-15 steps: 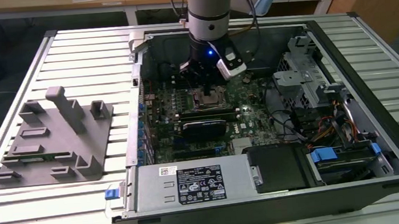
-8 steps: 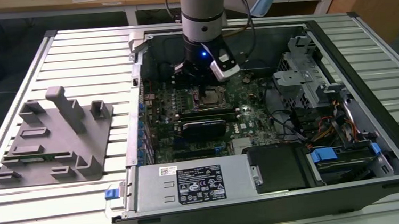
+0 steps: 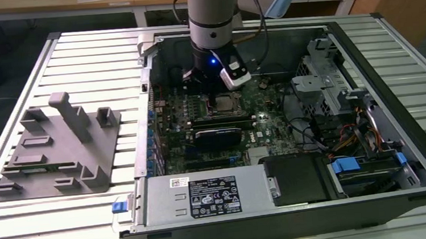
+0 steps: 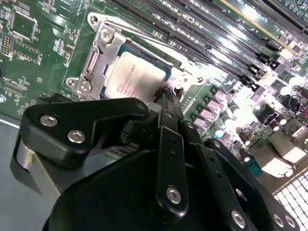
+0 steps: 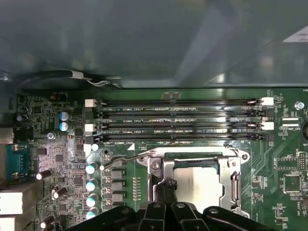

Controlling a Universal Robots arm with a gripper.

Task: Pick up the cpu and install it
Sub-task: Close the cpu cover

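Apparently done: the silvery square metal-topped cpu (image 4: 132, 79) sits in its metal-framed socket (image 4: 96, 57), just beside the black gripper (image 4: 169, 100) and its closed, empty fingers (image 4: 165, 96).

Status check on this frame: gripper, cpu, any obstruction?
Gripper low, right beside the cpu. It lies flat inside the metal socket frame on the motherboard. No obstruction seen.

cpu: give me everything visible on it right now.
The cpu is a flat square chip with a silvery metal top bearing faint print. It lies flat and level inside the shiny metal socket frame on the green motherboard. The tool sits at one edge of it. Whether the tool touches the chip cannot be told, nor whether the frame is latched over it.
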